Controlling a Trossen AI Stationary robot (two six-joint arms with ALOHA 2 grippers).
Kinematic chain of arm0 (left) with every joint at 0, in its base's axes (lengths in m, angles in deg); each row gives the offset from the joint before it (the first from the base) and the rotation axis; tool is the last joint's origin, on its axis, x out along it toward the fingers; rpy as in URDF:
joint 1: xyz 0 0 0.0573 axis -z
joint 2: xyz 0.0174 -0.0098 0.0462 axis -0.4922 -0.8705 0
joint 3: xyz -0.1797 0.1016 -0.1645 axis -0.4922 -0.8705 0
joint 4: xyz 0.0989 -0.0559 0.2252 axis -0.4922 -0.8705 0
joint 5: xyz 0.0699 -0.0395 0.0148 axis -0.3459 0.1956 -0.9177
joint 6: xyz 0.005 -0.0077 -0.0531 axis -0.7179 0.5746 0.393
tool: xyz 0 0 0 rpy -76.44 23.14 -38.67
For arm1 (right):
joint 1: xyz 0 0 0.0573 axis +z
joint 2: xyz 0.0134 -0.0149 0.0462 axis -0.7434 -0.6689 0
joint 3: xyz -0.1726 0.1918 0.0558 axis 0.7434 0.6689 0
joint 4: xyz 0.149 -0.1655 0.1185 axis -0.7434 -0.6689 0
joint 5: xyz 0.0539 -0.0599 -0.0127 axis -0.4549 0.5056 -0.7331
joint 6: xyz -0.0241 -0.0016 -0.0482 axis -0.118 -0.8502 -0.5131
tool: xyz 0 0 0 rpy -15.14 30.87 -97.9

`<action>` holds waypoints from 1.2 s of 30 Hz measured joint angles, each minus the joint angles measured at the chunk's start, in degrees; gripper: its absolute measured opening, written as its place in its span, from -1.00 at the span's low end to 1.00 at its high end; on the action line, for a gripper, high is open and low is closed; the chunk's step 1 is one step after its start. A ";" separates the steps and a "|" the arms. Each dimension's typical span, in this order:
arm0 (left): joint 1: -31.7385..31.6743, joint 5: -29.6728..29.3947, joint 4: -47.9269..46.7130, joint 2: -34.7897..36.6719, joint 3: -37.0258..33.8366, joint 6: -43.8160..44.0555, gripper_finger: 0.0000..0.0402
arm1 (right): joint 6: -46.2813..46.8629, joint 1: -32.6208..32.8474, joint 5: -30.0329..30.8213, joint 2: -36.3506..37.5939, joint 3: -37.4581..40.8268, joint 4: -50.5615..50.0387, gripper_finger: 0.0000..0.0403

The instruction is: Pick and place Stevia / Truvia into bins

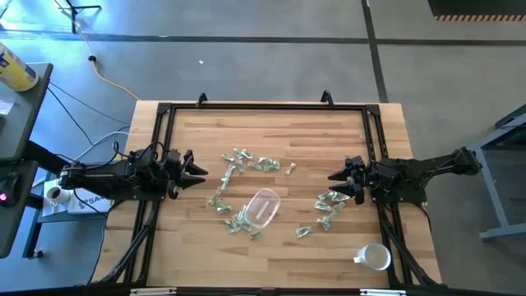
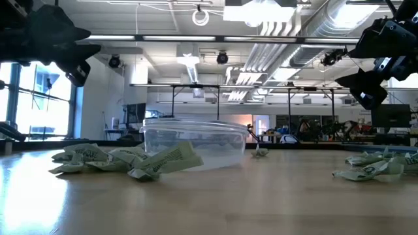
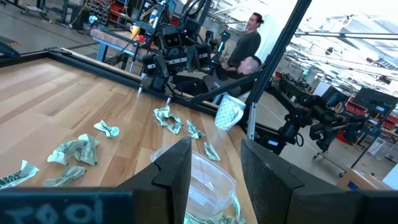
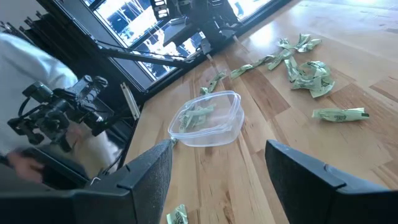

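Note:
Several pale green and white Stevia packets (image 1: 246,161) lie scattered on the wooden table, around the clear plastic bin (image 1: 261,206), which stands on its base near the table's middle. More packets (image 1: 329,207) lie to the bin's right. The bin also shows in the low view (image 2: 194,141), the left wrist view (image 3: 208,180) and the right wrist view (image 4: 208,117). My left gripper (image 1: 200,172) hangs open and empty above the table's left part. My right gripper (image 1: 337,185) hangs open and empty above the right part, over the right-hand packets.
A white handled mug (image 1: 375,257) stands at the table's near right corner. A black frame (image 1: 263,107) runs along the table's edges. People show in the room beyond the table in the left wrist view (image 3: 239,46).

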 joint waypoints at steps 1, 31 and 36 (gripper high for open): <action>-0.02 0.00 0.00 0.00 -0.01 0.01 -0.14 | 0.02 -0.01 0.00 0.01 0.00 0.01 0.23; 0.00 -55.50 2.16 -0.66 1.65 46.45 -0.14 | -0.52 0.00 0.11 -0.05 0.00 -0.42 0.23; 0.05 -52.92 2.80 -0.68 1.56 58.00 -0.14 | -5.35 0.00 3.20 -0.05 0.00 -0.30 0.23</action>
